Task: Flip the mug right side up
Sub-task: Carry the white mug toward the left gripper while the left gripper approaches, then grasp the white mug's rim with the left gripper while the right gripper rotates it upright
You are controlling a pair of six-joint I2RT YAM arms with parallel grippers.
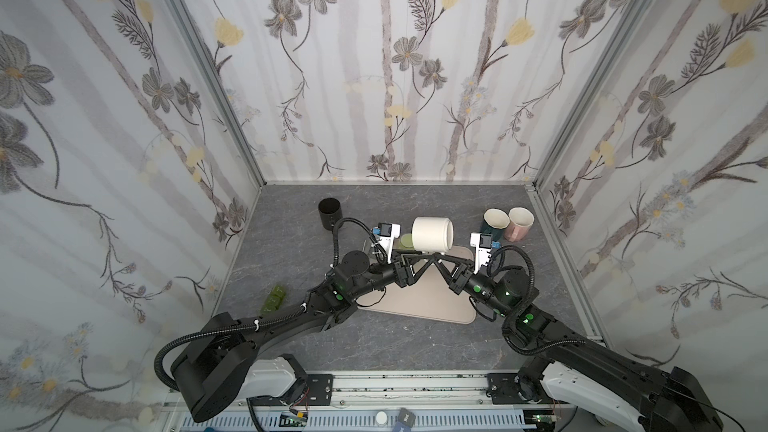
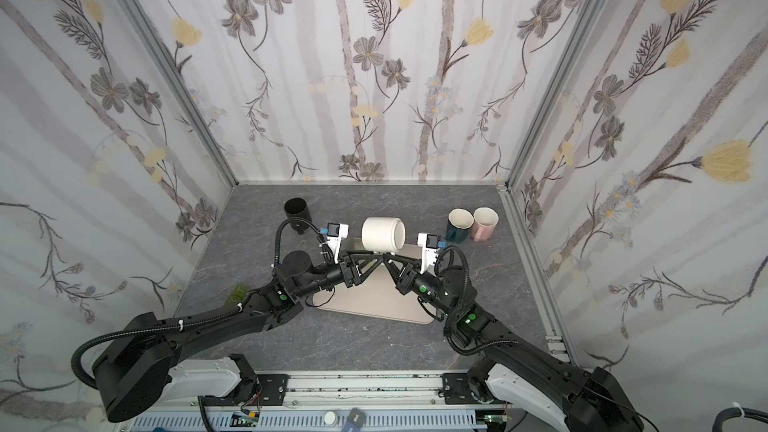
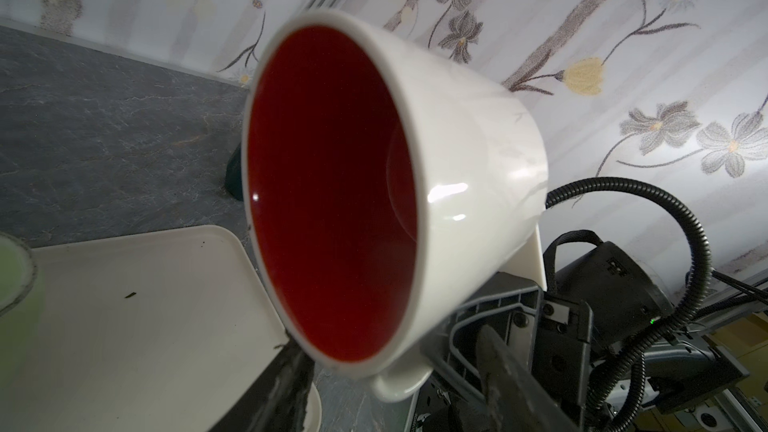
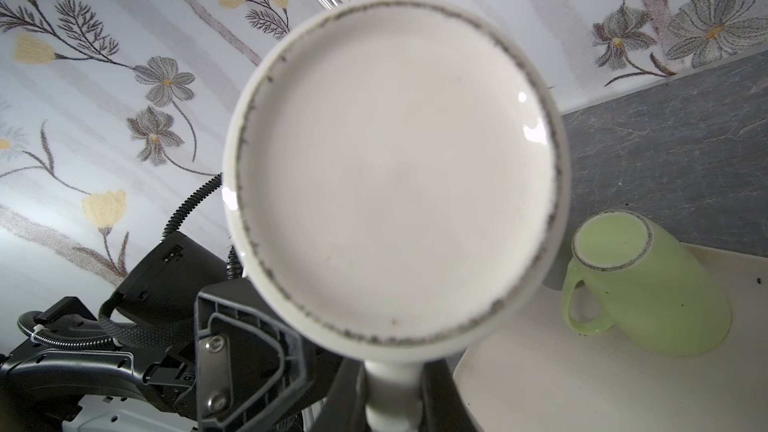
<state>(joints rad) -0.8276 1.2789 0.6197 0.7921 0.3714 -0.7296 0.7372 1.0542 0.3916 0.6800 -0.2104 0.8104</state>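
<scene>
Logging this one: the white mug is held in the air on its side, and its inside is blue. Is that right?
Not quite. The white mug is held in the air on its side, but its inside is red, not blue. The left wrist view looks straight into the opening and shows it.

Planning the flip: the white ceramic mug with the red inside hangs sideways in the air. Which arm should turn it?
Right, probably. The right gripper is shut on the handle of the white ceramic mug; the left gripper is open, its fingers only straddling the rim.
</scene>
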